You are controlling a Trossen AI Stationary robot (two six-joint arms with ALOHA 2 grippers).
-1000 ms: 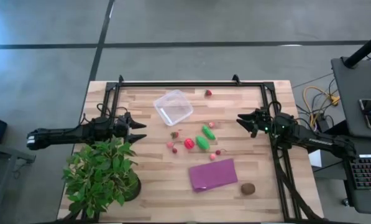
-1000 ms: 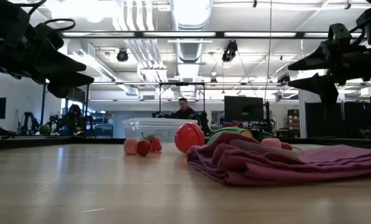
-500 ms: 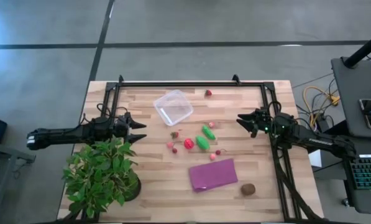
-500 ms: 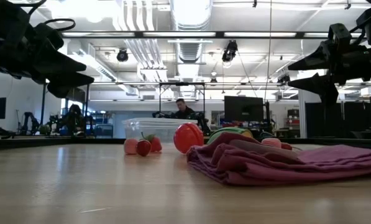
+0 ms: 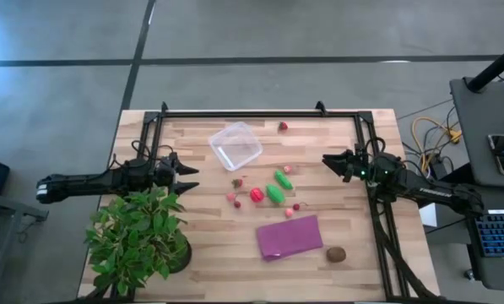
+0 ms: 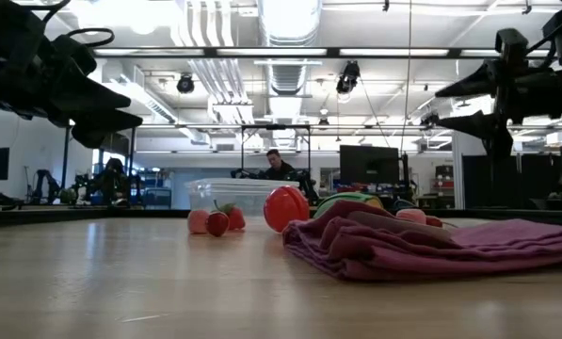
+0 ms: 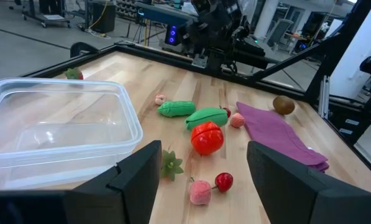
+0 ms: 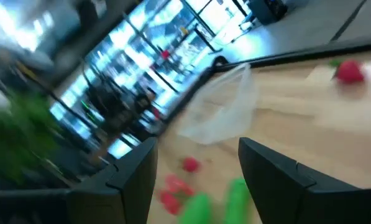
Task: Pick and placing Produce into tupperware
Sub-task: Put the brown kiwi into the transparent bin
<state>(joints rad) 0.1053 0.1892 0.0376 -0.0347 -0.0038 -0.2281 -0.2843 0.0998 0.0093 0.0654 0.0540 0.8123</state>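
Observation:
The clear square tupperware [image 5: 235, 145] sits on its base at the table's far middle, with nothing in it. The produce lies scattered to its near right: two green oblong pieces [image 5: 283, 179] [image 5: 274, 193], a red round piece [image 5: 257, 194], small pink and red berries [image 5: 232, 198], one red berry [image 5: 283, 127] by the far edge, and a brown ball [image 5: 336, 253] near the front right. My left gripper [image 5: 184, 176] hovers open at the table's left, facing the tupperware [image 7: 61, 124]. My right gripper [image 5: 329, 162] hovers open at the right, above the table and clear of the produce.
A purple cloth [image 5: 289, 236] lies folded at the near middle. A leafy potted plant [image 5: 142, 236] stands at the near left corner, just under my left arm. A black frame [image 5: 235, 112] runs round the table's edges. A person sits in the room beyond the table [image 6: 279, 165].
My right gripper has turned slightly in place, staying open. My left arm and all the objects have kept still.

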